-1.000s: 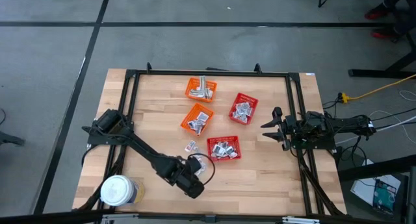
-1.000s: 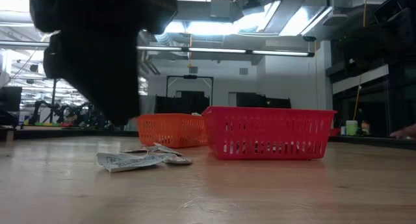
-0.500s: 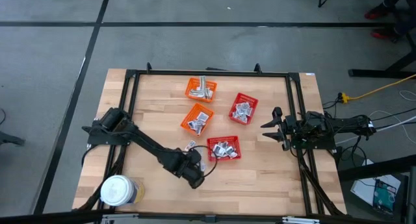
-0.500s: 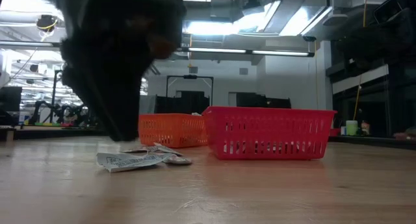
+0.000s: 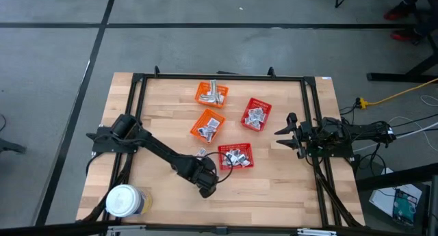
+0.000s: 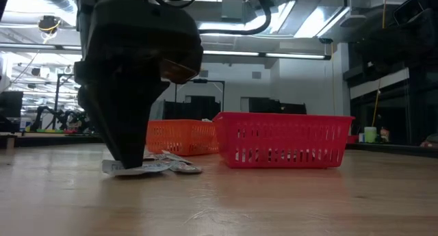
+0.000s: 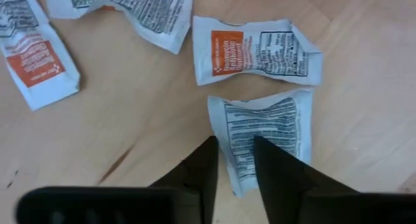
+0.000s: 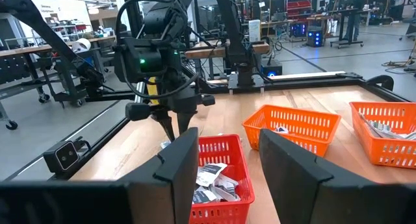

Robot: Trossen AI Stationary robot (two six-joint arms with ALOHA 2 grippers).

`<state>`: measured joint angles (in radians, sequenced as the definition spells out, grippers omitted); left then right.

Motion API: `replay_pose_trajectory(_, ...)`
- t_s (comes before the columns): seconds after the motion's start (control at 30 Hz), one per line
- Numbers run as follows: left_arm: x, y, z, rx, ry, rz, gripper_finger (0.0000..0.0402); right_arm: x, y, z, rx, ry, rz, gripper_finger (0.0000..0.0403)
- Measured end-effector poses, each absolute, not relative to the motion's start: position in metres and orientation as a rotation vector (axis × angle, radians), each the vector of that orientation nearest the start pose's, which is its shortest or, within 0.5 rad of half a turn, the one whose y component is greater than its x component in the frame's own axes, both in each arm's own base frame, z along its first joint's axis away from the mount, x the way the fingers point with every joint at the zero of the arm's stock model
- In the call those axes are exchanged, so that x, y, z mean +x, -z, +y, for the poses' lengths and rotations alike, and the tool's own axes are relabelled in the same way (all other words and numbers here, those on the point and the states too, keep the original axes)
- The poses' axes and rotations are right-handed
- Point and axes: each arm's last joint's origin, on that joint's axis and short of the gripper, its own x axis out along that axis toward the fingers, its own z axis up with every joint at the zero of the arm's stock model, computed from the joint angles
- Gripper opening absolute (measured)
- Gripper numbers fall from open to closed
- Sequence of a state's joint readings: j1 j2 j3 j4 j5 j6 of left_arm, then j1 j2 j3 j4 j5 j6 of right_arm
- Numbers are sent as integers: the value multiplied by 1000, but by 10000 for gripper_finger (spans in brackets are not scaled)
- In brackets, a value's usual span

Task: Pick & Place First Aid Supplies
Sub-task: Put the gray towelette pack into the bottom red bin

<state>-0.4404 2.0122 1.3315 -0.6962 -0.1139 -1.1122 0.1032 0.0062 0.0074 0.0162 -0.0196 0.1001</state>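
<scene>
Pick step in hand: the left gripper [image 7: 233, 160] is lowered over a loose sachet [image 7: 266, 136] on the worktop [image 5: 274, 185], lower middle of the high view, fingers apart astride its edge. Closing and lifting toward the red basket [image 5: 235, 156] is probably needed next.

You can see fine print and orange label blocks on the sachets [image 7: 257, 50], but none is legible.

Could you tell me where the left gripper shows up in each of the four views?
High view: left gripper, beside the red basket.
Low view: left gripper down on the loose packets.
Left wrist view: straddling a packet.
Right wrist view: beyond the red basket.
Shared landmark: the red basket.
</scene>
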Motion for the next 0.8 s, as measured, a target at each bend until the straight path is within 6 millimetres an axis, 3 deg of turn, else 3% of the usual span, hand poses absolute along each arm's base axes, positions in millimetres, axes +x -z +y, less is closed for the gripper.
replay_pose_trajectory(0.23,345,-143,-159,-558,-456,1280,8,97,-167,11,101,-124,-11,163)
replay_pose_trajectory(0.5,345,-147,-168,-577,-406,1239,3,97,-167,11,101,-124,-11,163)
replay_pose_trajectory(0.8,345,-189,-172,-639,-346,1014,2,97,-167,11,101,-124,-11,163)
